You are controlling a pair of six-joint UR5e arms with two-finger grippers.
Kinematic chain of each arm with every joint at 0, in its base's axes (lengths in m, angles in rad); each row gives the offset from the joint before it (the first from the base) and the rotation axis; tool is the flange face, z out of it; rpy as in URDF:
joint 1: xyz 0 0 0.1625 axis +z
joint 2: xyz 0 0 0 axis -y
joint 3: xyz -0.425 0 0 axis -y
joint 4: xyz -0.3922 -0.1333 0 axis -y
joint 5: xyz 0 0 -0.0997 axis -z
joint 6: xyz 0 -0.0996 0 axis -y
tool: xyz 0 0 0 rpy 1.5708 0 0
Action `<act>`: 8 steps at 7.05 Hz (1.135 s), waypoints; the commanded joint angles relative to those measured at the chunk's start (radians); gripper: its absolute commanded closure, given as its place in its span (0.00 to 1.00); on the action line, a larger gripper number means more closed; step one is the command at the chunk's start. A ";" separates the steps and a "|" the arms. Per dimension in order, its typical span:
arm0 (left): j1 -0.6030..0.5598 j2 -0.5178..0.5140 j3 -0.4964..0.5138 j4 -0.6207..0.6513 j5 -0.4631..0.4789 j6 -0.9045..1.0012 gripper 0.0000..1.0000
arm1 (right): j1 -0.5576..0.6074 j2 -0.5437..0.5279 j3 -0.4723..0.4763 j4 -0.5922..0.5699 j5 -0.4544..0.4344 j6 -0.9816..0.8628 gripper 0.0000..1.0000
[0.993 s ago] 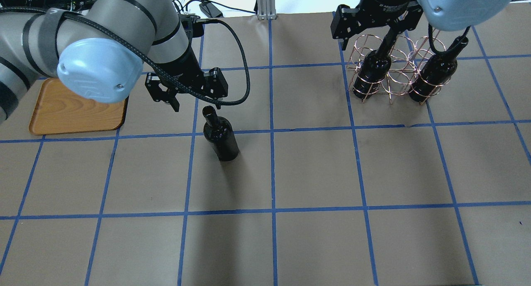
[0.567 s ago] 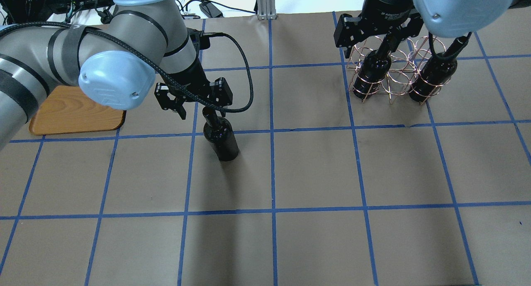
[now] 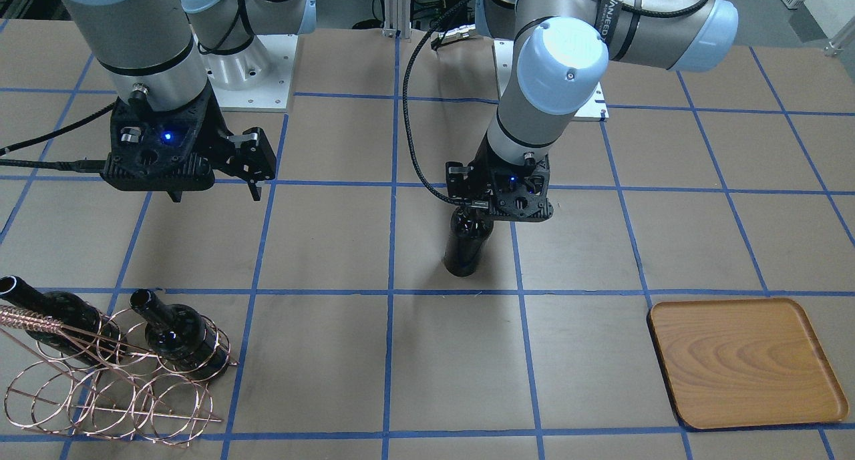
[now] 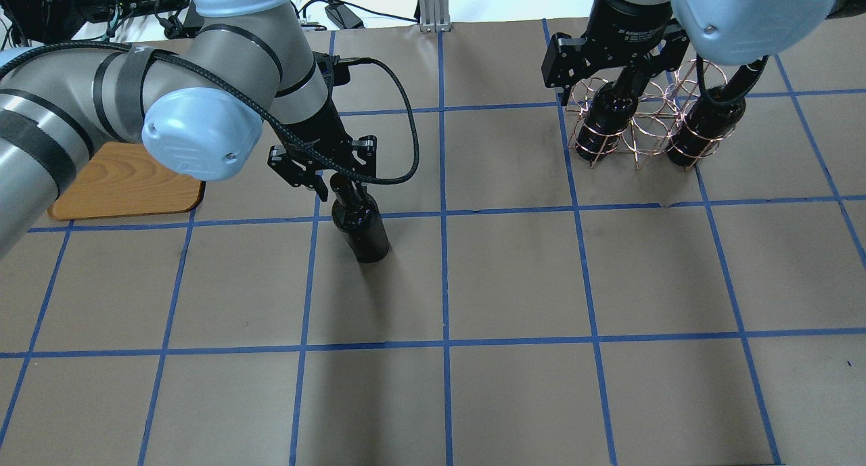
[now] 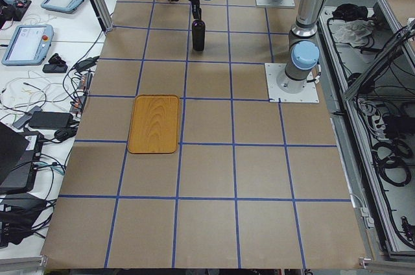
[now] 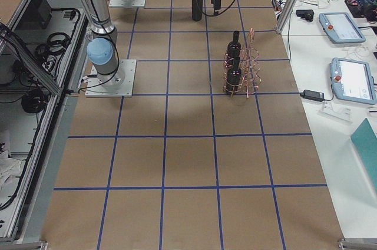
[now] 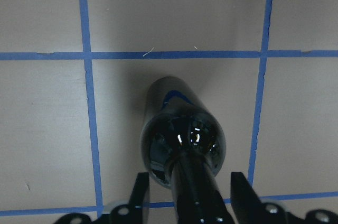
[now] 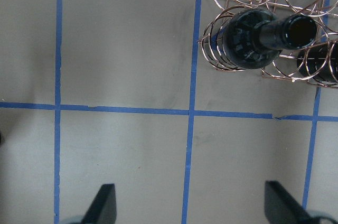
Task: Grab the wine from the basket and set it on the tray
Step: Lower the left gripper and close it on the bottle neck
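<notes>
Wine [image 4: 362,230] stands upright on the table [image 4: 514,283], already out of the basket [image 4: 636,138] and well apart from the tray [image 4: 122,189] off to the robot's left. Over the neck sits the left gripper [image 7: 188,184], its fingers [image 7: 140,197] apart and straddling the glass. The wrist view shows a thin gap on each side, so nothing is clamped. The step in hand looks like taking hold of the wine for the carry. The next move calls for closing squarely on the neck, lifting straight up, then crossing to the tray. Two more bottles [image 4: 604,118] remain in the basket, and the right gripper [image 8: 191,197] hangs spread and empty beside them.
</notes>
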 commanded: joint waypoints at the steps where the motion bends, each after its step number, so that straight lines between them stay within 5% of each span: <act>1: -0.001 0.001 -0.007 0.005 -0.007 0.002 0.52 | 0.000 -0.008 0.003 0.007 0.001 0.005 0.00; 3: -0.001 0.013 -0.007 0.003 -0.007 0.005 0.96 | 0.000 -0.008 0.003 0.007 -0.001 0.005 0.00; 6: 0.010 0.056 0.034 -0.006 0.012 0.014 1.00 | 0.000 -0.008 0.005 0.008 -0.001 0.005 0.00; 8: 0.165 0.047 0.152 -0.099 0.009 0.096 1.00 | 0.000 -0.008 0.005 0.008 -0.002 0.005 0.00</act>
